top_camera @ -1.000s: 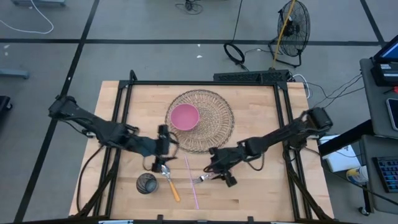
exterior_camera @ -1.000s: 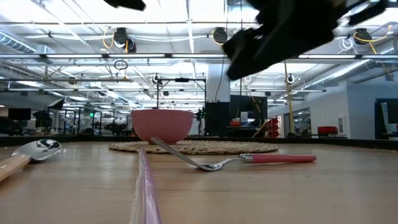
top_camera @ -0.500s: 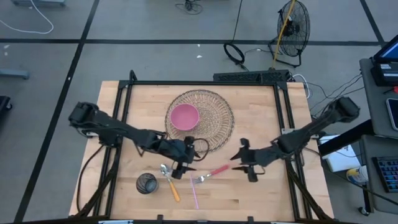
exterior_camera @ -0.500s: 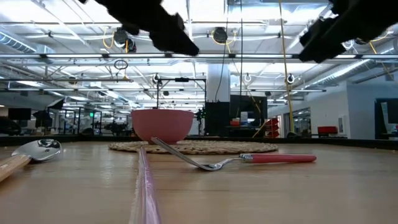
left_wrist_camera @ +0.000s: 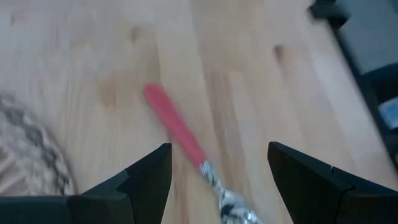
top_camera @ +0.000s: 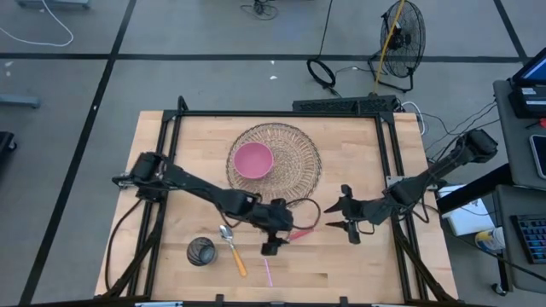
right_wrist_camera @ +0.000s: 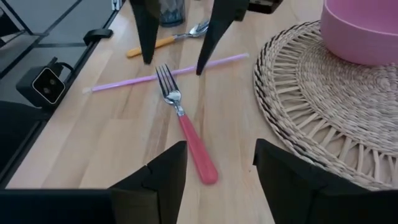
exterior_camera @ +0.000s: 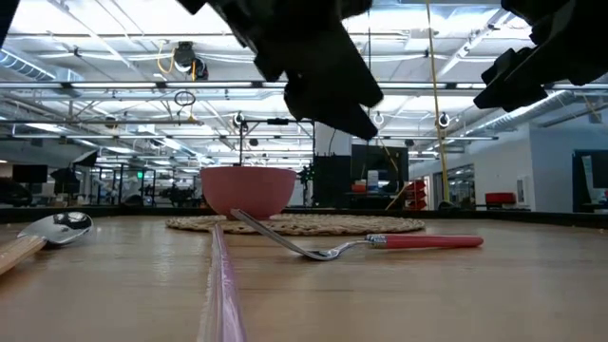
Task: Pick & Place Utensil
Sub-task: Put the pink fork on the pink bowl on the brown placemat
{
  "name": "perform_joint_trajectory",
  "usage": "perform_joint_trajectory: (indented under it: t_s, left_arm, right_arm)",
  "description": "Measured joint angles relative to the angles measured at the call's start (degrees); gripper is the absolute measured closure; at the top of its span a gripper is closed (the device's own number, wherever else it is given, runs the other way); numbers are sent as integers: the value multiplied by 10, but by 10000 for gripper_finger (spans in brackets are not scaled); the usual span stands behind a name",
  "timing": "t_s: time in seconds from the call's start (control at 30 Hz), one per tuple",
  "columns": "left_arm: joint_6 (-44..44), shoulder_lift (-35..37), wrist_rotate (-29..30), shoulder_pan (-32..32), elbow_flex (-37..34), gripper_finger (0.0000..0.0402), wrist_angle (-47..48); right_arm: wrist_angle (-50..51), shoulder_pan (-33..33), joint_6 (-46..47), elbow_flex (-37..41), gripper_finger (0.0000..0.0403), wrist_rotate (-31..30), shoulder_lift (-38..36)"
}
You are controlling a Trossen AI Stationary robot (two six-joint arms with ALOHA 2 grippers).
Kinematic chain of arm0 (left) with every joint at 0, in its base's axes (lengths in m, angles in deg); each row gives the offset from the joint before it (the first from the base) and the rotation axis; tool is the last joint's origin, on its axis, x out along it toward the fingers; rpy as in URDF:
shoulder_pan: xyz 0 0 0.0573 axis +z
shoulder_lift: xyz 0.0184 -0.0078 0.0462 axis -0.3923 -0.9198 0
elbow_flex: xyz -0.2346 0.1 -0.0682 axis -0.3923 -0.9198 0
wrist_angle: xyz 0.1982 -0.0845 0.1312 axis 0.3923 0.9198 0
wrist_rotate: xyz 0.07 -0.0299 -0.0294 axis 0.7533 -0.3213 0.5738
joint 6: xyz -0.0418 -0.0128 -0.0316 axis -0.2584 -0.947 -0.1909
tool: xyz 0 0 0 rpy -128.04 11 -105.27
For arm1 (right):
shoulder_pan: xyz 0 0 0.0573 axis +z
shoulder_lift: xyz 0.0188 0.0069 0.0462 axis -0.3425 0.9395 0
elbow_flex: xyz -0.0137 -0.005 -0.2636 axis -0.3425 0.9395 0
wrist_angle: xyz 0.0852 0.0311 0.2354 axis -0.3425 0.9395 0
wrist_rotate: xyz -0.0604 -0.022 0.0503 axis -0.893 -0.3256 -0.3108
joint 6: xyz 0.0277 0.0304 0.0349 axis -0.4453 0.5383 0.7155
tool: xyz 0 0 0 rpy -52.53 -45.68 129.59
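Fork (right_wrist_camera: 183, 121) with the red handle lies flat on my desk (top_camera: 358, 264), beside the woven mat (right_wrist_camera: 323, 99), its tines touching the pink straw (right_wrist_camera: 168, 73) that lies across them. My left pincer (right_wrist_camera: 177, 34) hangs just above the tines, its two fingers spread wide to either side of the fork and holding nothing; that arm reaches from the desk's left edge in a long diagonal across the middle. My right pincer (top_camera: 337, 216) hovers a little beyond the handle end, over bare wood, fingers also apart and empty, with its arm stretched in low from the right edge.

Around the fork I count one straw, one spoon (top_camera: 230, 244) with an orange handle lying near the straw's far side, one dark cup (top_camera: 200, 251) next to the spoon, one pink bowl (top_camera: 253, 159) and the one round mat under it. Only the straw crowds the tines; the handle lies free on the wood.
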Motion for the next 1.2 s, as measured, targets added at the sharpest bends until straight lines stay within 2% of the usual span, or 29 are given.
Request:
perform_joint_trajectory:
  t_s: [0.2,0.47,0.6,1.2]
  left_arm:
    - [-34,-60,-1,6,65,131,54]
    - [-62,-88,-2,0,73,131,47]
    - [-69,-92,0,-2,73,131,36]
    - [-87,-147,24,6,75,131,34]
  right_arm:
    - [16,0,1,0,226,0,-1]
    - [151,0,62,1,231,1,-35]
    - [186,0,80,1,232,0,-47]
    - [180,0,75,0,232,-13,-57]
